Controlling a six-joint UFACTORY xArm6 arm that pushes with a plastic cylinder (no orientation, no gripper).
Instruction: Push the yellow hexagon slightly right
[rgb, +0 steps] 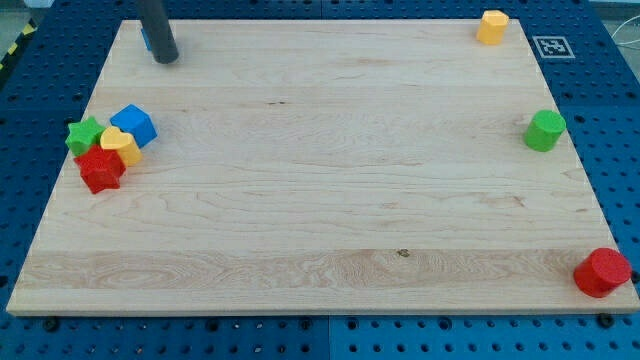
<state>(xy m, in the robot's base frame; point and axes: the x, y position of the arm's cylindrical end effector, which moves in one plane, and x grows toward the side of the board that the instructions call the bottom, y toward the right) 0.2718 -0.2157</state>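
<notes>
While my tip (166, 58) rests against a blue block at the wooden board's (320, 200) top left, the yellow hexagon (492, 27) sits far across at the top right corner. At the left edge a green star (84, 134), blue block (134, 125), yellow heart (120, 146) and red star (100, 169) cluster together. A green cylinder (545, 131) and a red cylinder (602, 273) stand along the right edge.

Bright, even overhead light; short soft shadows under blocks near the board's (320, 200) left edge; no glare; focus sharp to every corner.
</notes>
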